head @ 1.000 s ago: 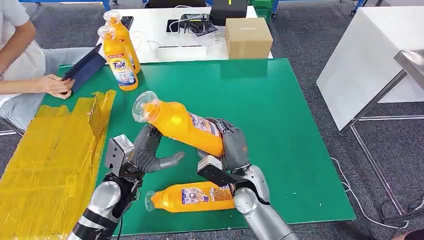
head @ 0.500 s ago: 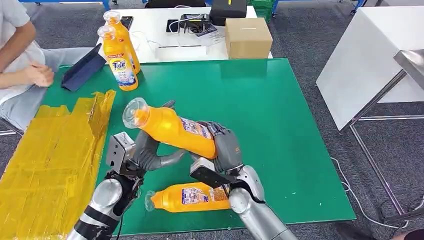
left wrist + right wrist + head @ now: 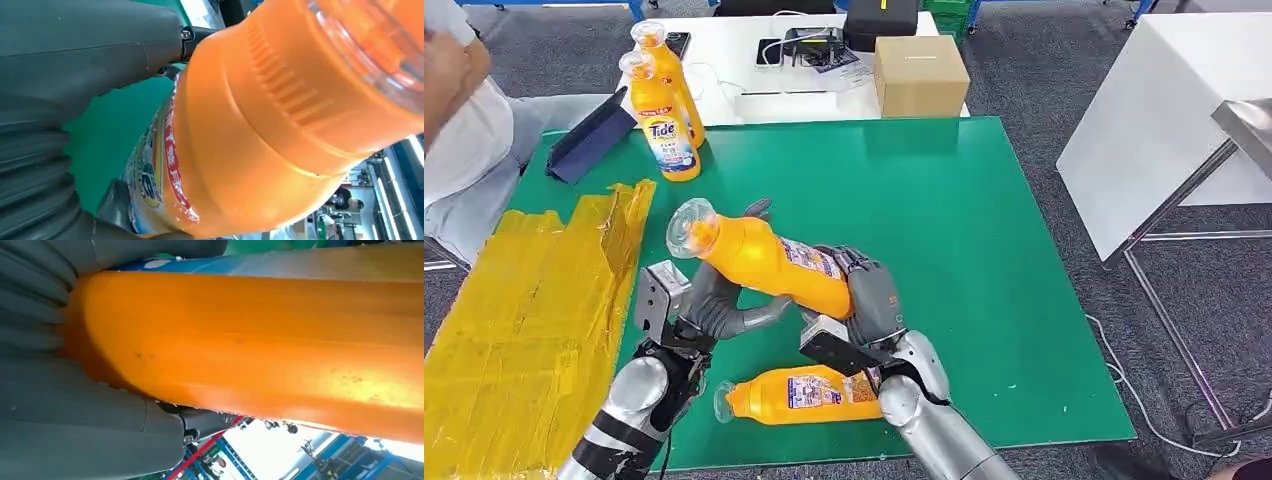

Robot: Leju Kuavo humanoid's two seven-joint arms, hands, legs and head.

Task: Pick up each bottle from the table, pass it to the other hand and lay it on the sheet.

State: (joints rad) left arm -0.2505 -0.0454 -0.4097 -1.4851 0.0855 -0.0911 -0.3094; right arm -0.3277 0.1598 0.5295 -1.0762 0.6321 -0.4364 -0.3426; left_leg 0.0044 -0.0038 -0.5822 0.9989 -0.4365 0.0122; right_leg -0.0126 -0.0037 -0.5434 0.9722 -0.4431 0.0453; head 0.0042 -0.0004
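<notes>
A yellow sheet point(image 3: 524, 320) covers the table's left edge; the green mat point(image 3: 964, 220) lies beside it. My left hand point(image 3: 719, 305) cups the raised bottle point(image 3: 764, 260) near its neck, whether it grips I cannot tell. My right hand point(image 3: 869, 300) holds its base. Another bottle point(image 3: 809, 393) lies on the mat below. Two bottles point(image 3: 662, 100) stand at the far left corner. Grey carpet point(image 3: 1044, 60) surrounds us.

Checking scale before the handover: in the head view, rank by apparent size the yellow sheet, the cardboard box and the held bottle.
1. yellow sheet, clearly largest.
2. held bottle, raised nearer the camera.
3. cardboard box.
</notes>
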